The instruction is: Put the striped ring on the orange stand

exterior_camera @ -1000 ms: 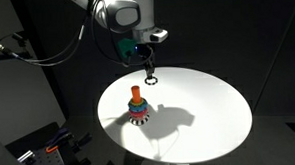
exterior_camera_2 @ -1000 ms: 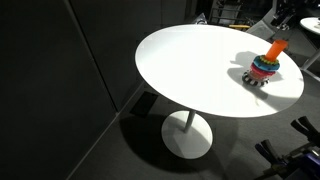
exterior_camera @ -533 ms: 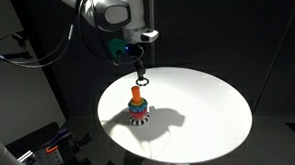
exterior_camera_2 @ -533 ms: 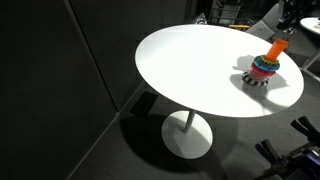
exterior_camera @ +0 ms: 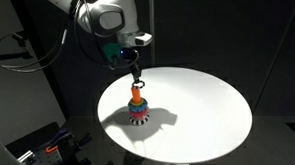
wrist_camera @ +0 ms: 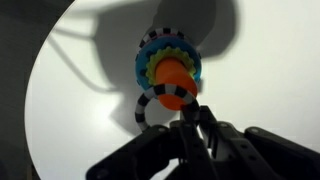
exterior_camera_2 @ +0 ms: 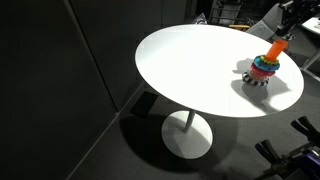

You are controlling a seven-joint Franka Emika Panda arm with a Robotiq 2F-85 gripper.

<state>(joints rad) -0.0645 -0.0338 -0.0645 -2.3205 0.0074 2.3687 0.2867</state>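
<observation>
While the one arm reaches over the single round white table (exterior_camera: 210, 102), its hand (exterior_camera: 136, 74) is clenched on the striped ring (wrist_camera: 135, 108), one in number, pinched at the fingertips and hanging below them. In an exterior view this ring sits directly above the rounded top of the orange stand (exterior_camera: 136, 93), very near it; contact between the two cannot be confirmed. In the wrist view the ring overlaps the lower left edge of the stand's top and is not seen encircling the post. One orange stand is present, upright, near the table edge on the arm's side. Around its lower part sits one pile of stacked rings (exterior_camera_2: 264, 68): red, green and blue bands can be distinguished, three colours in all, with one wider black-and-white ring (exterior_camera: 138, 120) at the bottom resting on the table. A finer count of the coloured rings cannot be made at this size. In both exterior views the arm casts one dark shadow across the table.
</observation>
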